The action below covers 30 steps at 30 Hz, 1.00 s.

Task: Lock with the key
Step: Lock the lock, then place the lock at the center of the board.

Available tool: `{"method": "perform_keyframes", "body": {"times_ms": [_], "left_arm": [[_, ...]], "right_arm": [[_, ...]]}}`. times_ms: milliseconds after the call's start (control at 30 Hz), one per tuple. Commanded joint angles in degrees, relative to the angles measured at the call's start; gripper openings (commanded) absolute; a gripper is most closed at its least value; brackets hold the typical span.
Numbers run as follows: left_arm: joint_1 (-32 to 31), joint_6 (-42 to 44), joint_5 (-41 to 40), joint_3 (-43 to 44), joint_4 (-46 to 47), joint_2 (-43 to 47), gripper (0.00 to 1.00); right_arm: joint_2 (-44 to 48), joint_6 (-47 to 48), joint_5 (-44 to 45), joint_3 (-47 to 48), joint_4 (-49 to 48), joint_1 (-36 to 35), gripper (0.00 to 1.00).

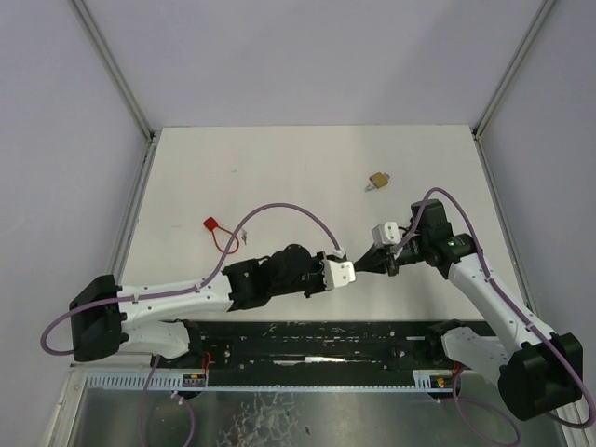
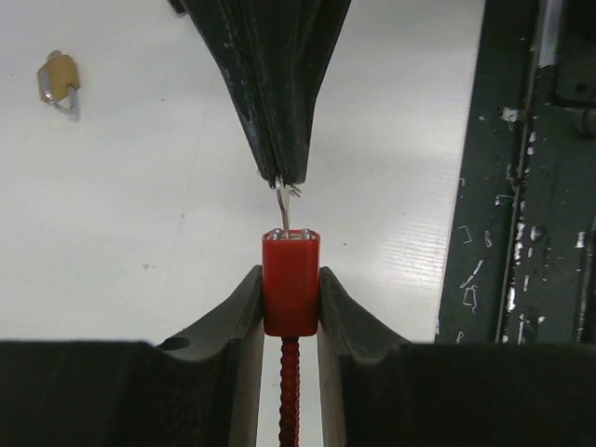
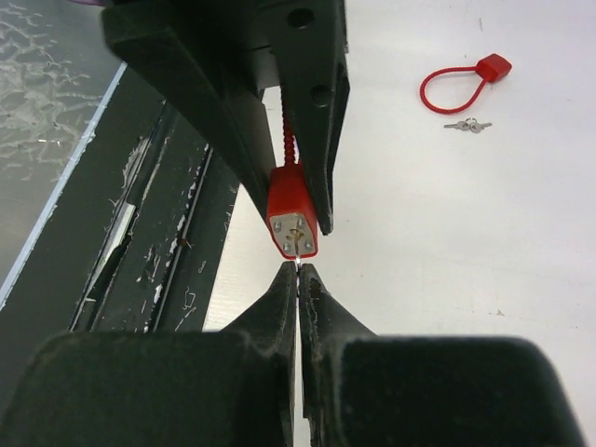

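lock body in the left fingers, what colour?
Red lock body, clearest in the left wrist view.

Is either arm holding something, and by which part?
The left end effector clamps the red lock by its body's sides; the right end effector pinches the key stuck in its end.

Bright even light, faint soft shadows

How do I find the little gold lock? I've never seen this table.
Start at the white table and look at its far half, a bit right of the middle. A small padlock lies there alone. It is gold with a silver loop, while the cable lock lying at the left and the held lock in the left hand are red.
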State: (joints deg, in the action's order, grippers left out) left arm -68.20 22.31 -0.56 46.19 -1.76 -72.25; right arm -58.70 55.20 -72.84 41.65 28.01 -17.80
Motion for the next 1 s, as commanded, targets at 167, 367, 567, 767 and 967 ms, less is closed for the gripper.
{"method": "perform_keyframes", "body": {"times_ms": [167,367,567,767,967], "left_arm": [[13.1,-10.1,29.5,-1.6,-4.9,5.0,0.00],[3.8,-1.8,3.3,-4.4,-6.8,5.5,0.00],[2.5,-2.2,5.6,-6.8,-0.8,8.7,0.00],[18.3,-19.5,19.1,-8.3,4.9,9.1,0.00],[29.3,-35.6,18.1,-7.7,14.6,3.9,0.00]], "right_arm": [[1.2,0.0,3.2,2.0,-2.3,3.2,0.00],[0.9,-4.8,3.6,1.4,-6.0,4.1,0.00],[0.5,-6.9,0.7,0.2,-8.2,4.2,0.00],[-1.1,-24.4,4.2,-4.0,-24.7,6.5,0.00],[-4.3,-34.4,6.1,-6.4,-33.6,6.8,0.00]]}}
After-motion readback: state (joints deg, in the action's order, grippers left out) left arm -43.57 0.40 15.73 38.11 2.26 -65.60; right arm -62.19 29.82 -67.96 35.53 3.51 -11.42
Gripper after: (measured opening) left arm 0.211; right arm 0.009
